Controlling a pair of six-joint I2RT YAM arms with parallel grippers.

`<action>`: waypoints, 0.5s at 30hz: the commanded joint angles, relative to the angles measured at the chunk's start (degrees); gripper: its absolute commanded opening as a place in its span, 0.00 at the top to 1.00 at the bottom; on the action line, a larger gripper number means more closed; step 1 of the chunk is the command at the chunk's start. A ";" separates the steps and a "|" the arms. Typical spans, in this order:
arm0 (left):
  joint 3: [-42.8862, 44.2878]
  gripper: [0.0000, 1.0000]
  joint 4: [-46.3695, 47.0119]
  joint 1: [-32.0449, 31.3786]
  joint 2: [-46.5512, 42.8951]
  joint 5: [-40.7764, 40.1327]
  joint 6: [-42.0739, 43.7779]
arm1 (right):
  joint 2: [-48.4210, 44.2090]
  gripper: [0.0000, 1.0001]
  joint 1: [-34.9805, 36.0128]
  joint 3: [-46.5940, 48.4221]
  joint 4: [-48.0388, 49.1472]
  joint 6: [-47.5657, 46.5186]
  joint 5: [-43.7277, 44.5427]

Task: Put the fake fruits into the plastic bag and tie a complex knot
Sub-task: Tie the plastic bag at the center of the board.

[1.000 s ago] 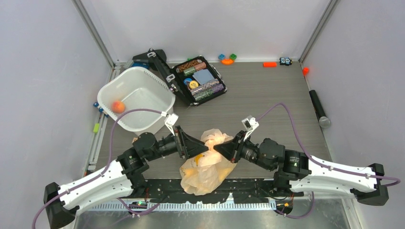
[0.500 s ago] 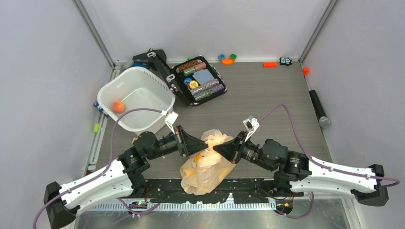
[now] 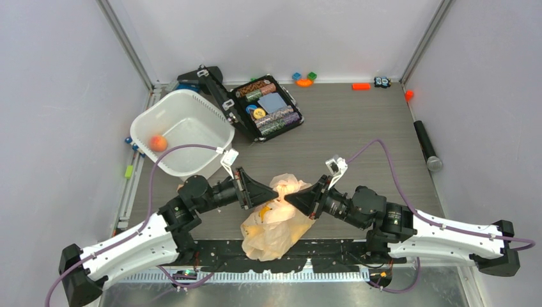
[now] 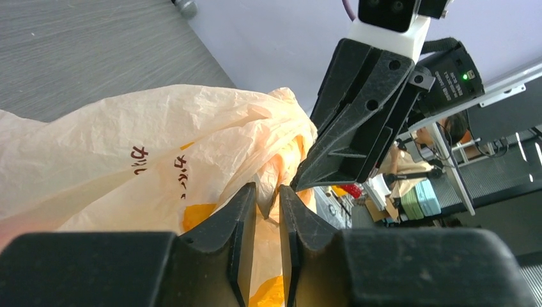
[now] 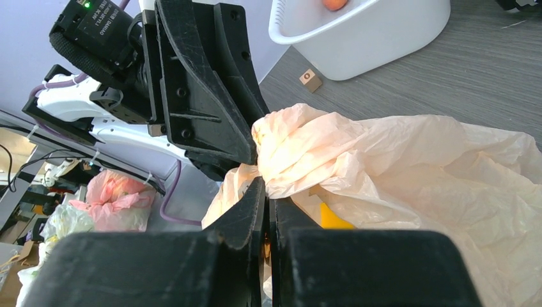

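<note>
The plastic bag (image 3: 276, 220) lies slumped at the table's near edge, pale peach with yellow patches showing through its film; which of these are fake fruits I cannot tell. Its gathered top (image 5: 291, 144) stands up between my two grippers. My left gripper (image 4: 267, 190) has its jaws nearly together on a twisted fold of the bag (image 4: 160, 147). Facing it tip to tip, my right gripper (image 5: 266, 185) is shut on thin bag film. From above, the left gripper (image 3: 275, 195) and right gripper (image 3: 287, 199) almost touch. One small orange fruit (image 3: 157, 142) lies in the white tub.
The white tub (image 3: 192, 109) stands at the back left, with an open black case of chips (image 3: 265, 107) beside it. Small coloured blocks (image 3: 304, 78) sit along the back wall. A black cylinder (image 3: 425, 146) lies at the right edge, and a small wooden cube (image 5: 309, 77) near the tub.
My left gripper's jaws have narrowed onto the bag's top fold. The right gripper has crept slightly left and stayed shut. The bag's top has bunched a little tighter.
</note>
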 commanded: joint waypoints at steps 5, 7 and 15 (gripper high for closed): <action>1.66 0.82 5.45 0.29 3.35 6.48 0.56 | -0.38 0.95 0.26 0.03 4.24 -1.01 -0.11; 1.41 0.91 5.64 0.29 3.12 5.65 0.55 | -0.44 0.95 0.26 -0.03 4.19 -0.95 -0.07; -0.80 1.00 7.47 0.33 -0.60 1.56 1.06 | -1.04 0.95 0.26 -0.25 3.65 -0.98 -0.01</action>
